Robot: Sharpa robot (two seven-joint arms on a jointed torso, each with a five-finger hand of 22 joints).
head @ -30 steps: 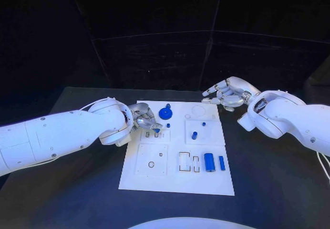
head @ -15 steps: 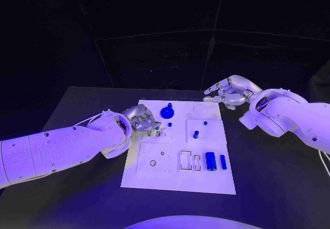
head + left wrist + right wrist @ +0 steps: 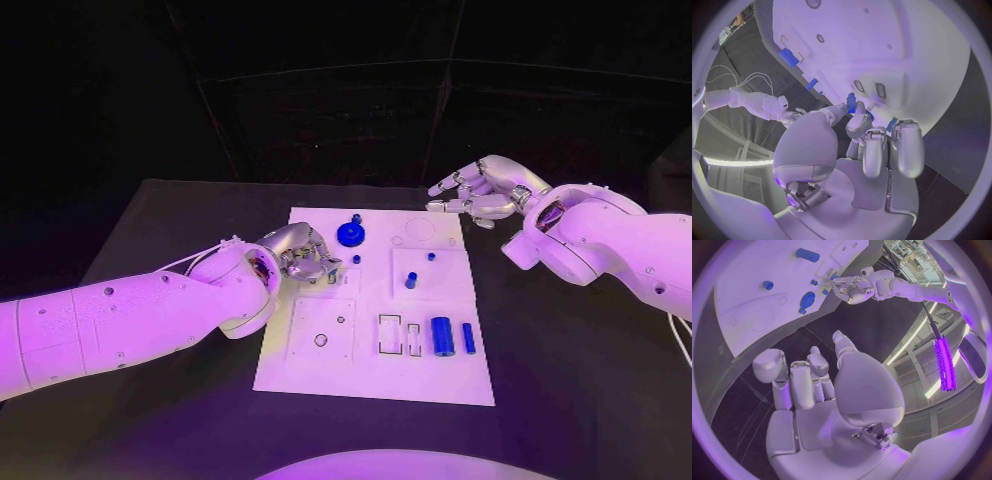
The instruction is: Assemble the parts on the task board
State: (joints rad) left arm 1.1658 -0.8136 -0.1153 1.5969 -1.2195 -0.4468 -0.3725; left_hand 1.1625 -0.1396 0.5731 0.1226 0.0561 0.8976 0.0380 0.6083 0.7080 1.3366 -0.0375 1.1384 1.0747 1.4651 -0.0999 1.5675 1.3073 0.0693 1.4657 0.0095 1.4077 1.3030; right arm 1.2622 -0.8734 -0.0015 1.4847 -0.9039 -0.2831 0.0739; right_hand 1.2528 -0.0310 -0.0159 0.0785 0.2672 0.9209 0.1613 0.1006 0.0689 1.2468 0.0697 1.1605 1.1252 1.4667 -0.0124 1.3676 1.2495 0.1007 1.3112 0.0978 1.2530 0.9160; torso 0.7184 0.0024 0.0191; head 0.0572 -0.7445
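The white task board [image 3: 372, 372] lies in the middle of the table. On it are a blue disc with a knob [image 3: 349, 235], a short blue peg [image 3: 410, 281], a thick blue cylinder [image 3: 441, 336] and a slim blue bar [image 3: 467, 338]. My left hand [image 3: 299, 252] hovers over the board's left edge, and in the left wrist view it pinches a small blue part [image 3: 851, 103] between thumb and finger. My right hand [image 3: 476, 192] hangs beyond the board's far right corner, fingers loosely apart and holding nothing.
Two empty rectangular slots [image 3: 387, 335] sit left of the thick cylinder, and a small round hole [image 3: 320, 340] lies in the near left panel. The right wrist view shows the blue disc [image 3: 807, 300], the cylinder [image 3: 808, 255] and my left hand [image 3: 851, 290]. Black table surrounds the board.
My left forearm has swung lower and nearer the front, while its hand stays over the board's left edge with the part. The right hand has barely moved.
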